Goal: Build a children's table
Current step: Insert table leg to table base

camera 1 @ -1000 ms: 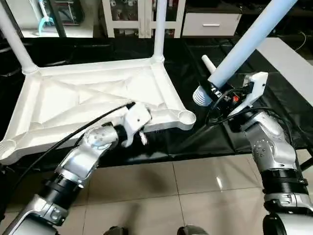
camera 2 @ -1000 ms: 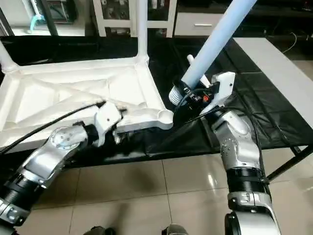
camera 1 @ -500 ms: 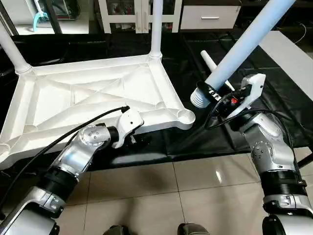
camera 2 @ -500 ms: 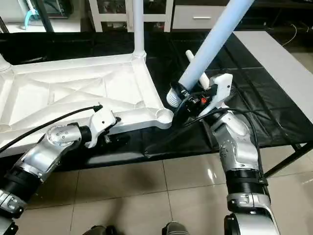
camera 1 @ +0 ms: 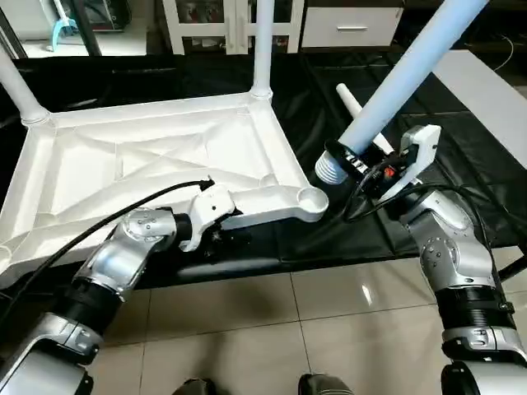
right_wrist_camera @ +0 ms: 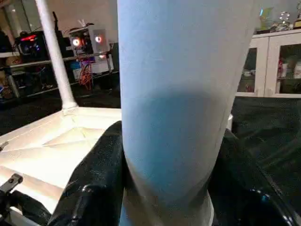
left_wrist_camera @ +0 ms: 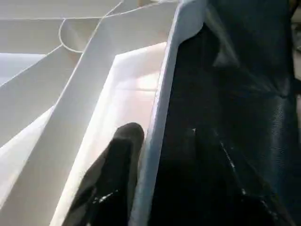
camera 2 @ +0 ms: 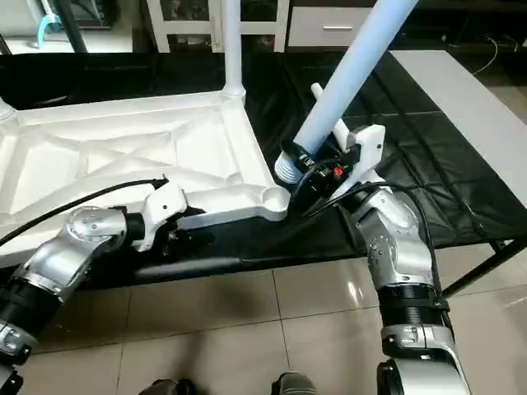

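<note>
The children's table top (camera 1: 156, 156) lies upside down on black cloth, ribs up. Two white legs (camera 1: 263, 45) stand in its far corner sockets. The near right socket (camera 1: 311, 199) is empty. My right gripper (camera 1: 362, 160) is shut on a third leg (camera 1: 399, 74), with a black finger (right_wrist_camera: 94, 188) on either side of the tube. This leg tilts up to the right, and its ribbed end (camera 1: 331, 169) hangs just right of the empty socket. My left gripper (camera 1: 214, 233) sits over the top's near rim (left_wrist_camera: 162, 117).
Another leg (camera 1: 352, 100) lies on the cloth behind the held one. A white cabinet (camera 1: 235, 16) stands at the back. The black-covered platform ends at a near edge (camera 1: 247, 267), with tiled floor (camera 1: 272, 329) below. A black cable (camera 1: 99, 234) runs along my left arm.
My left gripper has dropped from above the near rim down onto it, closing as it went. The right gripper keeps its hold, and the leg's ribbed end has barely shifted.
</note>
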Robot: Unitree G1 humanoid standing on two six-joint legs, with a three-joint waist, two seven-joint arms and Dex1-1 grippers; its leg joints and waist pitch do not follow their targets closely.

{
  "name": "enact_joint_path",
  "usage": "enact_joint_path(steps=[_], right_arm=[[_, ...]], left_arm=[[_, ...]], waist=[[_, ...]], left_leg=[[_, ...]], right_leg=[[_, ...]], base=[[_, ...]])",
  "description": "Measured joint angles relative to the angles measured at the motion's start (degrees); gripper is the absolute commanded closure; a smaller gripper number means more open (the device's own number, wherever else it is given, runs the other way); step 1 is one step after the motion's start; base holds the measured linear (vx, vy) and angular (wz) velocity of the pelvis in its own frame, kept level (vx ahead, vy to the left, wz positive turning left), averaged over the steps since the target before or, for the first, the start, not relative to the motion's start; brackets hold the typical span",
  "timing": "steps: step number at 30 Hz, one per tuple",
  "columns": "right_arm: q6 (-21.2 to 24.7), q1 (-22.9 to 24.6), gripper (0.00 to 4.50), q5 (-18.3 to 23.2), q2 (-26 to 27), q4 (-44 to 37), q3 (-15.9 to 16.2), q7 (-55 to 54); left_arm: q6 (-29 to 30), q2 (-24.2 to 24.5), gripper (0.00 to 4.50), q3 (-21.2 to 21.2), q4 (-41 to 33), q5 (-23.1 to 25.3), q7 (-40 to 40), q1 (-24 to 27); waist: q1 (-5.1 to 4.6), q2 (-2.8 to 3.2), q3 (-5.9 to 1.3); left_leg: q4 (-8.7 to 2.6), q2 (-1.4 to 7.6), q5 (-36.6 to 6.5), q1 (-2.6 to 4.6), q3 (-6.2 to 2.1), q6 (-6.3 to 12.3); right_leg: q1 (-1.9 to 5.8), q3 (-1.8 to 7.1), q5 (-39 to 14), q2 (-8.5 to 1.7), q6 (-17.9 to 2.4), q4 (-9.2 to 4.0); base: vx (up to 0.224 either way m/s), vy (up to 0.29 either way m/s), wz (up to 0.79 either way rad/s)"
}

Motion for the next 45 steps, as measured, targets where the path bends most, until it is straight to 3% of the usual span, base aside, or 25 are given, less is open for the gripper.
enact_joint_path(steps=[9,13,17,20,30,40,45], right_arm=[[0.0,0.0,2.50,-0.8,0.0,0.0,0.6,1.6],[-0.3,1.7,2.50,-1.8,0.0,0.0,3.1,3.4],[-0.9,3.7,2.50,-3.3,0.0,0.5,4.2,4.8],[-3.8,4.6,2.50,-6.2,0.1,4.0,6.9,6.6],[-14.9,0.2,2.50,-8.2,3.6,14.5,6.9,8.0],[-15.0,-0.9,2.50,-6.3,5.1,16.8,7.3,15.8],[-19.2,-2.0,2.50,-7.9,4.1,19.5,7.8,16.7]], left_arm=[[0.7,2.1,3.35,1.1,-0.6,0.7,-1.4,0.5],[0.2,2.9,3.56,1.2,-0.8,2.5,-1.5,0.5],[0.6,3.2,3.65,1.2,-1.4,2.8,-1.5,0.7],[1.2,3.7,3.69,1.4,-3.0,3.5,-0.9,1.6],[2.6,4.7,3.72,2.8,-6.7,4.3,-0.9,3.6],[4.3,4.7,3.73,3.4,-10.4,4.8,-1.1,5.1],[4.5,4.8,3.74,3.9,-10.8,5.0,-1.1,5.4]], waist=[[1.06,-0.23,0.14],[1.38,-0.39,0.20],[1.30,-0.48,0.26],[1.03,-0.56,0.31],[-0.13,-1.03,0.61],[0.14,-1.20,0.82],[0.01,-1.31,1.02]], left_leg=[[0.00,0.07,0.0,0.07,0.03,-0.11],[0.00,0.11,0.0,0.11,0.06,-0.15],[0.01,0.09,0.0,0.15,0.21,-0.15],[-0.01,0.09,0.0,0.18,0.22,-0.16],[-0.41,0.06,0.0,0.18,0.24,-0.18],[-0.75,0.07,0.0,0.16,0.32,-0.18],[-0.87,0.07,0.0,0.21,0.33,-0.21]], right_leg=[[0.01,-0.05,0.0,-0.01,0.0,0.15],[0.01,-0.03,0.0,0.01,0.0,0.19],[-0.03,0.16,0.0,0.01,0.0,0.18],[-0.05,0.18,0.0,0.01,0.0,0.17],[-0.17,0.20,0.0,0.02,0.0,-0.02],[-0.17,0.12,-0.1,0.01,0.1,-0.35],[-0.20,0.13,-0.1,0.01,0.2,-0.36]], base=[[0.000,0.000,0.00],[0.000,0.000,0.00],[0.000,0.000,0.00],[0.000,0.000,0.00],[0.000,0.000,0.00],[0.000,0.000,0.00],[0.000,0.000,0.00]])
